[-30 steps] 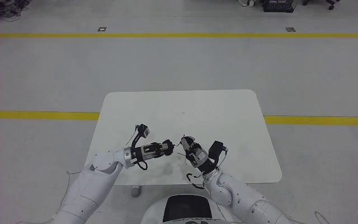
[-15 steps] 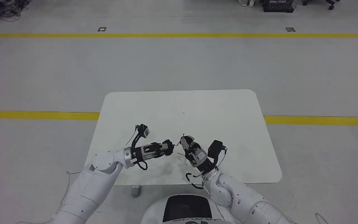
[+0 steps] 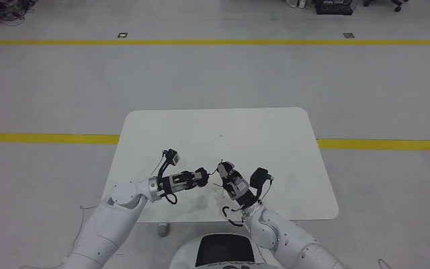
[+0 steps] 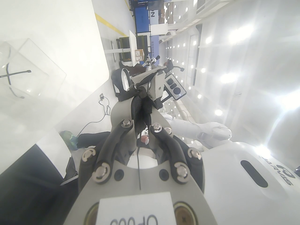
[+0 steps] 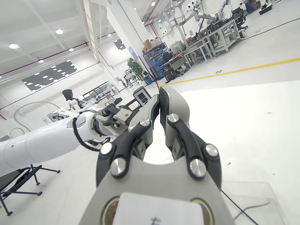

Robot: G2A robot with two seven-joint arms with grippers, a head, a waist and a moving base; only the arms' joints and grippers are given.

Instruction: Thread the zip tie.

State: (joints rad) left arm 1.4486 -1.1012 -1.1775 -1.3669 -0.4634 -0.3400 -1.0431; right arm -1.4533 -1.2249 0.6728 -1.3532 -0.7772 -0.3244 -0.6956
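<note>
Two hands are working close together over the near edge of the white surface (image 3: 269, 131), a bit left of its middle, tips pointed at each other and just about meeting.

The left hand (image 4: 141, 101) is pressed together on the black zip tie (image 4: 139, 165). The thin strap runs out from between the dark pads and trails back over the palm toward the wrist.

The right hand (image 5: 159, 99) is also clamped tight on a skinny black strap. A short free bit curves up and out past its fingertips (image 5: 166, 99). From the top view the left hand (image 3: 199, 177) and the right hand (image 3: 224, 172) sit just beside each other, both held up off the surface. I honestly can't tell whether the tail is in the tie's head, it's too small to make out.

Right by the hands a clear tray (image 5: 257, 195) sits on the surface with a few spare ties (image 4: 14, 74) lying loose in it.

Past the far edge it's just pale floor, with one yellow line (image 3: 54, 138) running level with the middle of the surface and a second yellow stripe (image 3: 215, 42) well beyond the far edge.
</note>
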